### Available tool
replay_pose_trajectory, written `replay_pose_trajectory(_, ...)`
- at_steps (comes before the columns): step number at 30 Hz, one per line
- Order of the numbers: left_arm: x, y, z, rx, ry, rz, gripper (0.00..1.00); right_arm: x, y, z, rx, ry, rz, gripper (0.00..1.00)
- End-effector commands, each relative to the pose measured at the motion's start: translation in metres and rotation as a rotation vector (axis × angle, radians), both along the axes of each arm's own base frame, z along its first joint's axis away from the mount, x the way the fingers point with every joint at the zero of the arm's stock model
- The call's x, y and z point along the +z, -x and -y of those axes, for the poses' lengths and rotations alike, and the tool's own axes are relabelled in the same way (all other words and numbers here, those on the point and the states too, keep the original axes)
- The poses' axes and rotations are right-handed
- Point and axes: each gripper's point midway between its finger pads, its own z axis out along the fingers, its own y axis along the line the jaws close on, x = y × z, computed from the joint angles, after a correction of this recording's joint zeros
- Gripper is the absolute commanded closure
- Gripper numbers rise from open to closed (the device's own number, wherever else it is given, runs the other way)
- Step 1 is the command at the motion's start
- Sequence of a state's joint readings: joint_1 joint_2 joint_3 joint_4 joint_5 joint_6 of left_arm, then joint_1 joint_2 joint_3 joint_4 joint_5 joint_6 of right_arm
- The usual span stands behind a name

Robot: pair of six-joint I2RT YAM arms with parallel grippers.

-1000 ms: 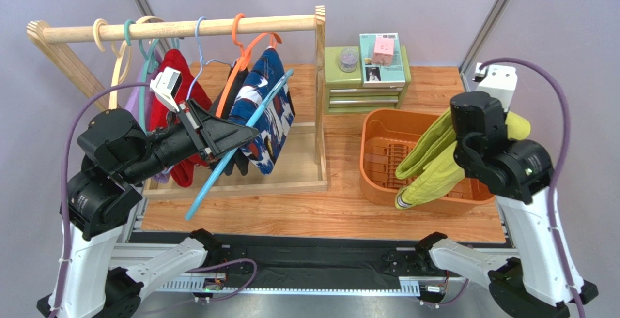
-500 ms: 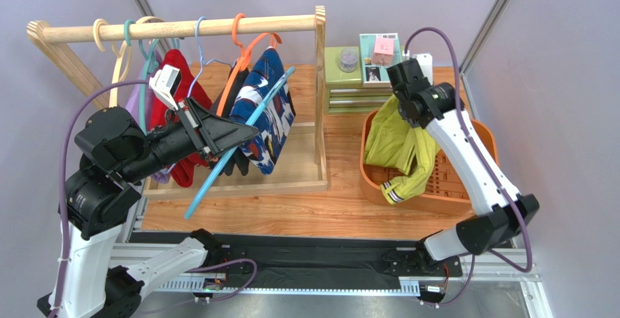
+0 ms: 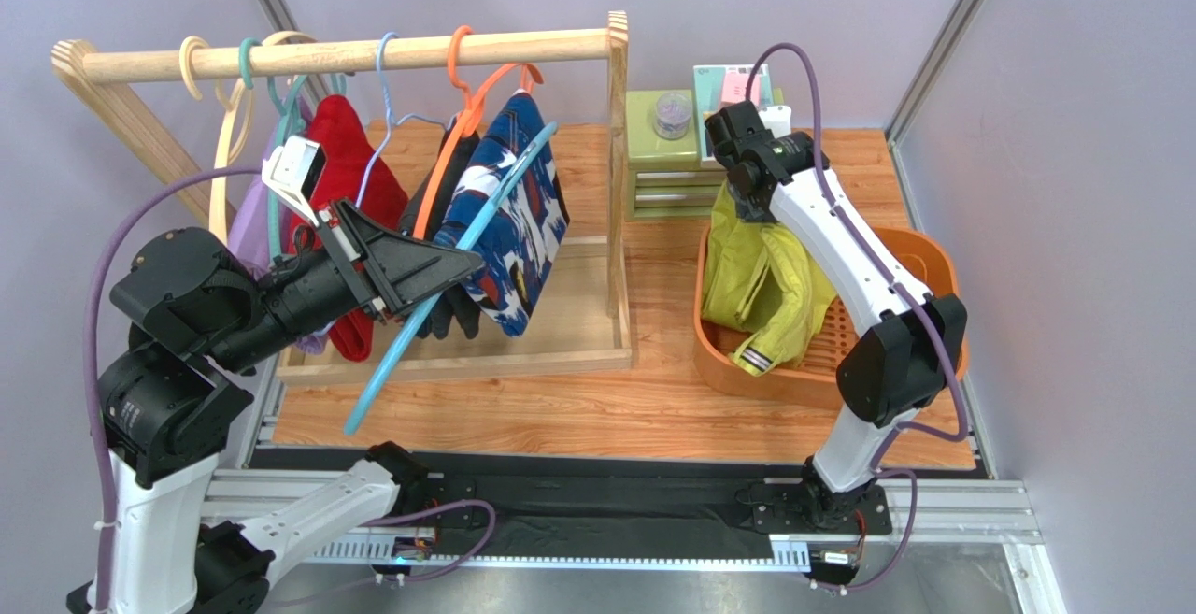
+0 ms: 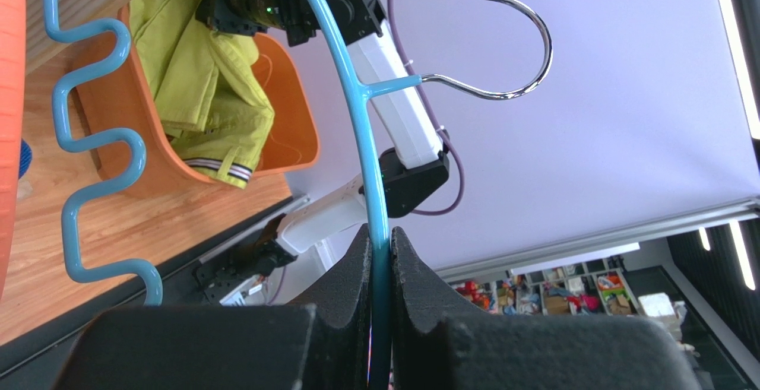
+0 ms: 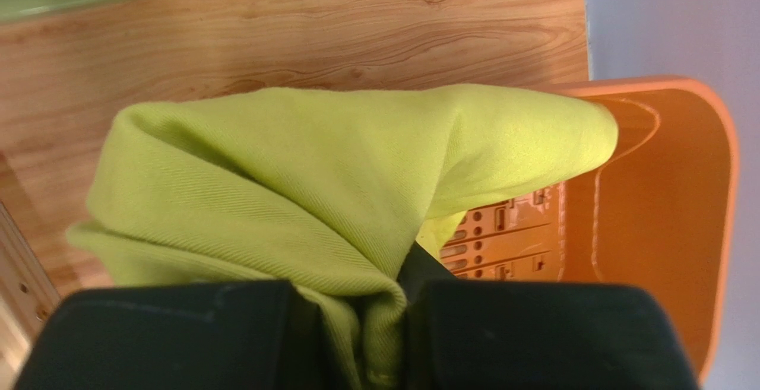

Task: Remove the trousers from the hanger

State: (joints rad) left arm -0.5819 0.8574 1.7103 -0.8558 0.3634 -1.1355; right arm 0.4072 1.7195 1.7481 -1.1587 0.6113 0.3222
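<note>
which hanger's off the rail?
The bright blue hanger clamped in the left end effector: its metal hook catches nothing, while the other hangers hook over the wooden rail.

yellow-green trousers (image 3: 758,285) hang from the right hand (image 3: 734,198) into an orange basket (image 3: 793,387). the left hand (image 3: 468,267) grips a blue hanger (image 3: 409,341).

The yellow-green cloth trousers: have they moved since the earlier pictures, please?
Yes, the yellow-green cloth trousers moved left across the orange plastic basket, toward the stacked green boxes.

Yellow-green trousers (image 3: 758,285) aloft; navy trousers (image 3: 522,222) racked
</note>
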Motion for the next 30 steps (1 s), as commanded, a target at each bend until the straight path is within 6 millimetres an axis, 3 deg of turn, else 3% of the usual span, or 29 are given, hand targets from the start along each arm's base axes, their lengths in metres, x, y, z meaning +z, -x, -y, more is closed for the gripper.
replay_pose_trajectory(1, 0.019, 0.01, -0.005, -0.007, 0.035, 0.064, 1.0, 0.017, -0.015, 0.001, -0.194, -0.124, 0.147, 0.99)
replay_pose_trajectory(5, 0.019, 0.011, -0.005, -0.014, 0.04, 0.057, 1.0, 0.005, -0.01, 0.02, -0.359, -0.227, 0.149, 0.96)
replay_pose_trajectory(9, 0.02, 0.013, -0.004, -0.023, 0.041, 0.062, 1.0, 0.004, -0.007, 0.03, -0.367, -0.226, 0.135, 0.87)
replay_pose_trajectory(16, 0.023, 0.011, 0.0, -0.043, 0.057, 0.076, 1.0, 0.02, 0.007, 0.032, -0.237, -0.197, 0.103, 0.56)
replay_pose_trajectory(24, 0.018, 0.005, 0.012, -0.085, 0.073, 0.068, 1.0, 0.053, 0.038, 0.038, -0.177, -0.189, 0.114, 0.11)
replay_pose_trajectory(30, 0.02, 0.003, 0.018, -0.113, 0.079, 0.079, 1.0, 0.09, 0.071, 0.031, -0.133, -0.182, 0.123, 0.08)
